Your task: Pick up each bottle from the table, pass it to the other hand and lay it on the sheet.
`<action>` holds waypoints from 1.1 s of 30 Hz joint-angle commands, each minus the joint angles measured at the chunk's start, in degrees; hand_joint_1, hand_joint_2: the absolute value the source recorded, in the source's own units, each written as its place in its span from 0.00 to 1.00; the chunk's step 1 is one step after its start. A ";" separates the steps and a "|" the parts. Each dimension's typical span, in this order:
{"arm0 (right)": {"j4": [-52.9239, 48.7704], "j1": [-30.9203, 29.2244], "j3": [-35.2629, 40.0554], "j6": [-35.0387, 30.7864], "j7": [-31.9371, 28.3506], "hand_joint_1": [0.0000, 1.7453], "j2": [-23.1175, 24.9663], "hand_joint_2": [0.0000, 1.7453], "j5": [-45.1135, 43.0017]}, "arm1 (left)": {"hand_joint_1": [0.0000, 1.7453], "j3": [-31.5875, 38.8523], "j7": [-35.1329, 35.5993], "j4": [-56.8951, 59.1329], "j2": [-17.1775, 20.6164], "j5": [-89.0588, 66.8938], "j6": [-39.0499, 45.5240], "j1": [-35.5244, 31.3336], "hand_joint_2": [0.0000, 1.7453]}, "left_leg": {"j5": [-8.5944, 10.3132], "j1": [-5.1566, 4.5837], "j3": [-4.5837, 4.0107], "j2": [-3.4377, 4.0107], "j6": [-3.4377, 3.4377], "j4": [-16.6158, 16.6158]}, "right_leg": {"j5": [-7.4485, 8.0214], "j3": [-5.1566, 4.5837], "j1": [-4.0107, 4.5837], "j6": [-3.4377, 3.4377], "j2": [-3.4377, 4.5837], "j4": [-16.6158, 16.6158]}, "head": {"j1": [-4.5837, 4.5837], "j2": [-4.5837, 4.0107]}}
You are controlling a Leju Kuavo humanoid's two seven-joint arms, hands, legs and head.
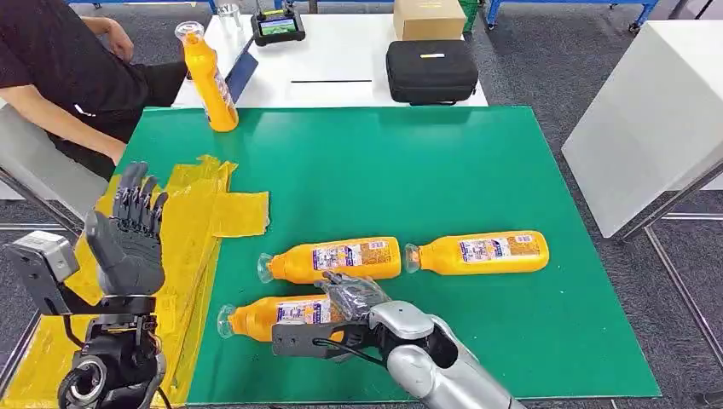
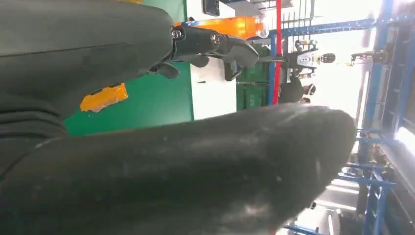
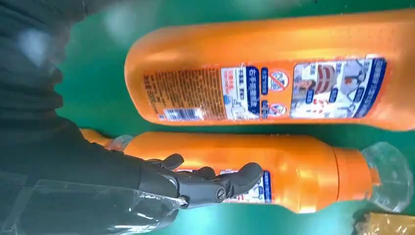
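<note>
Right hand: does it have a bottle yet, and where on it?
Not yet. The right hand hovers over the nearest lying bottle, fingers apart above its label. The left hand holds nothing.

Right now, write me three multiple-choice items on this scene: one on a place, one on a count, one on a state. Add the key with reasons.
1. Where does the upright bottle stand?
A. at the mat's far left corner
B. on the yellow sheet
C. on the black case

2. How many bottles lie flat on the green mat?
A. one
B. three
C. five

3. How is the left hand?
A. gripping a bottle
B. pressed flat on the sheet
C. raised, fingers apart, holding nothing

Key:
1 A, it stands at the mat's far left corner, beside a seated person.
2 B, the near bottle under the right hand, the middle bottle and the right bottle lie on their sides.
3 C, the head view shows it upright above the sheet, fingers spread, empty.
</note>
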 commanded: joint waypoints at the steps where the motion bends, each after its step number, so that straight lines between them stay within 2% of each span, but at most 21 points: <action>1: 3.27 -0.95 1.96 1.83 0.88 0.00 -2.60 1.00 0.59 | 0.00 -1.85 -0.13 0.04 0.70 0.25 0.09 -1.36 0.00 | -0.08 0.08 0.20 -0.03 -0.20 -0.02 | -0.08 0.25 0.06 0.03 -0.13 -0.06 | 0.00 0.00; 6: 6.91 -0.51 1.30 1.97 0.54 0.00 -2.43 1.00 6.04 | 0.00 -1.93 -0.81 1.73 0.04 0.40 -0.62 -3.72 0.00 | -0.05 0.07 0.21 -0.10 -0.19 -0.04 | -0.07 0.27 0.06 0.03 -0.19 -0.09 | 0.00 0.00; 22: 13.74 0.38 2.85 1.81 -1.91 0.00 -2.94 1.00 9.78 | 0.00 -1.28 -2.09 3.46 -0.50 1.53 -0.36 -3.69 0.00 | -0.02 0.03 0.19 -0.05 -0.13 -0.07 | -0.03 0.21 0.03 0.03 -0.13 -0.10 | 0.02 0.00; 23: 14.04 0.49 2.81 1.71 -1.92 0.00 -2.80 1.00 9.75 | 0.00 -1.10 -2.14 3.55 -0.65 1.50 -0.30 -4.03 0.00 | -0.10 0.11 0.37 -0.05 -0.29 -0.05 | -0.10 0.44 0.09 0.04 -0.20 -0.13 | 0.00 0.00; 25: 14.33 0.78 2.23 1.16 -2.31 0.00 -2.41 1.00 9.50 | 0.00 -0.74 -2.56 3.69 -0.91 1.31 -0.71 -4.07 0.00 | -0.01 0.02 0.15 -0.03 -0.12 -0.07 | -0.03 0.17 0.02 0.02 -0.10 -0.09 | 0.02 0.00; 27: 15.08 1.02 0.85 0.50 -2.86 0.00 -1.72 1.00 8.24 | 0.00 -0.87 -2.67 4.36 -0.95 1.21 -1.22 -4.13 0.00 | -0.07 0.07 0.29 -0.04 -0.24 -0.06 | -0.08 0.33 0.06 0.02 -0.17 -0.11 | -0.02 0.00; 29: 18.14 1.57 -2.85 -1.08 -5.79 0.00 0.01 1.00 2.49 | 0.00 -1.20 -2.73 5.40 -0.91 1.21 -1.51 -4.46 0.00 | -0.01 0.03 0.22 -0.10 -0.17 -0.09 | -0.05 0.26 0.03 0.01 -0.19 -0.11 | 0.00 0.00; 30: 18.64 1.44 -3.16 -1.38 -6.11 0.00 0.09 0.00 1.93 | 0.00 -1.32 -2.81 5.62 -0.83 1.24 -1.59 -4.54 0.00 | -0.03 0.06 0.28 -0.08 -0.22 -0.10 | -0.06 0.32 0.06 0.01 -0.20 -0.14 | 0.00 0.00; 33: 17.27 1.39 -3.49 -2.63 -6.63 0.00 -0.34 0.00 1.23 | 0.00 -1.30 -3.16 5.96 -0.66 1.48 -1.38 -4.64 0.00 | -0.01 0.03 0.22 -0.05 -0.17 -0.07 | -0.03 0.23 0.03 0.01 -0.15 -0.09 | 0.02 0.00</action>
